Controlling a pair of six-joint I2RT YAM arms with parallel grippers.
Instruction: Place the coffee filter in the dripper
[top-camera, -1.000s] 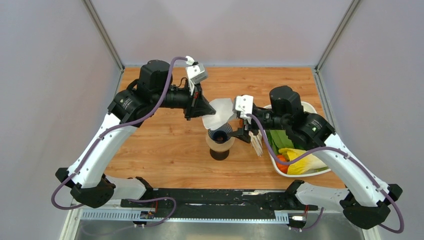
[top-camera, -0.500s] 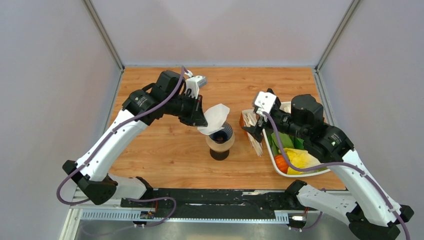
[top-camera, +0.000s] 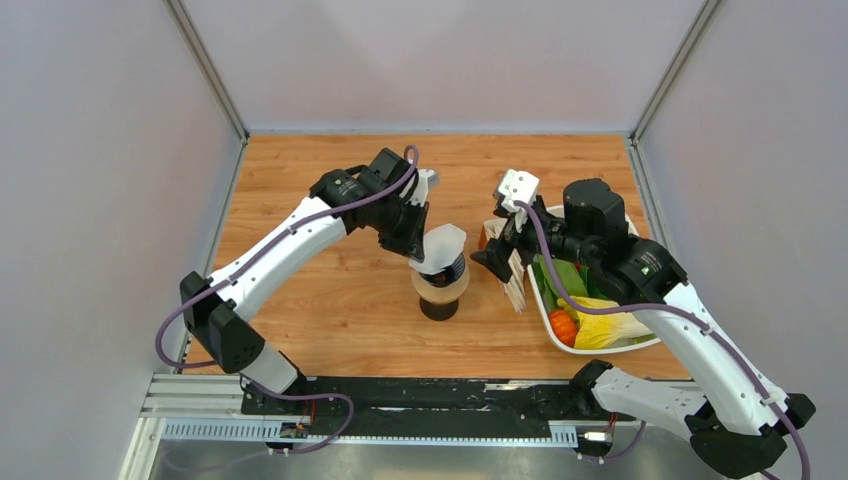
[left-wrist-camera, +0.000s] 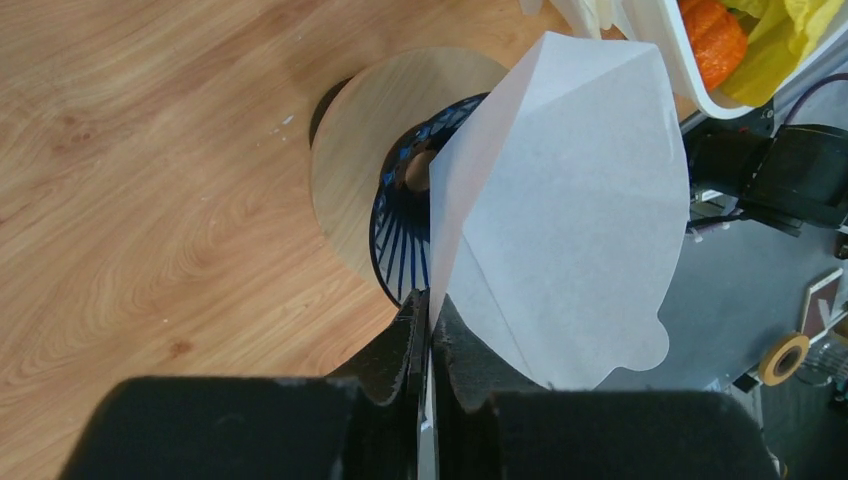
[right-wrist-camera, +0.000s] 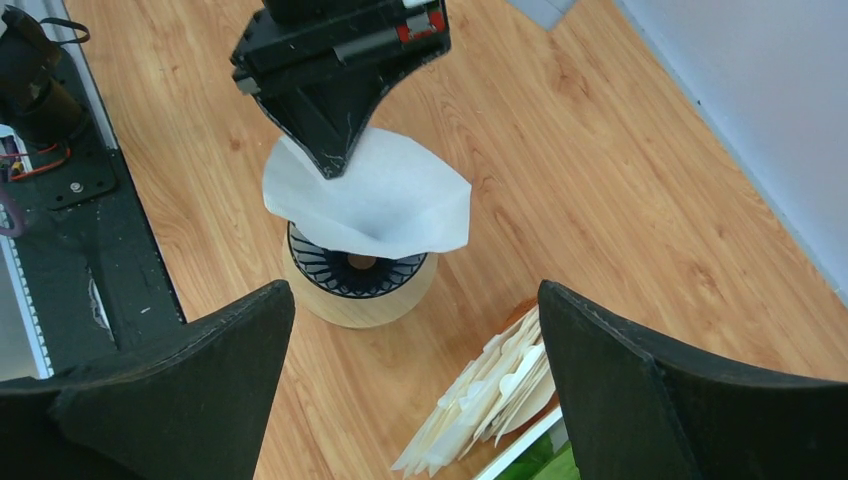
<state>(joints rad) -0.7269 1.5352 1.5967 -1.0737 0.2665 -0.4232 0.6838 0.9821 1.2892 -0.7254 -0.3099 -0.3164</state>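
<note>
The coffee filter (top-camera: 441, 243) is a thin white paper cone, spread open, and its lower point is just above the mouth of the dripper (top-camera: 451, 268). The dripper is a navy ribbed funnel seated in a tan round ring (top-camera: 440, 288). My left gripper (top-camera: 419, 250) is shut on the filter's left edge, just above the dripper's rim. In the left wrist view the filter (left-wrist-camera: 570, 220) fans out to the right of the pinching gripper (left-wrist-camera: 430, 300), with the dripper (left-wrist-camera: 400, 250) behind. My right gripper (top-camera: 489, 260) stands open and holds nothing, to the right of the dripper (right-wrist-camera: 340, 268) and apart from the filter (right-wrist-camera: 380, 205).
An upright stack of filters (top-camera: 512, 280) leans beside a white tub (top-camera: 640, 345) of vegetables at the right. The ring sits on a dark vessel (top-camera: 438, 310). Grey walls enclose the wooden table (top-camera: 330, 300) on three sides.
My left arm has swung down, carrying the filter from above and behind the dripper to just above its mouth. My right gripper has drawn back from the dripper and opened wider.
</note>
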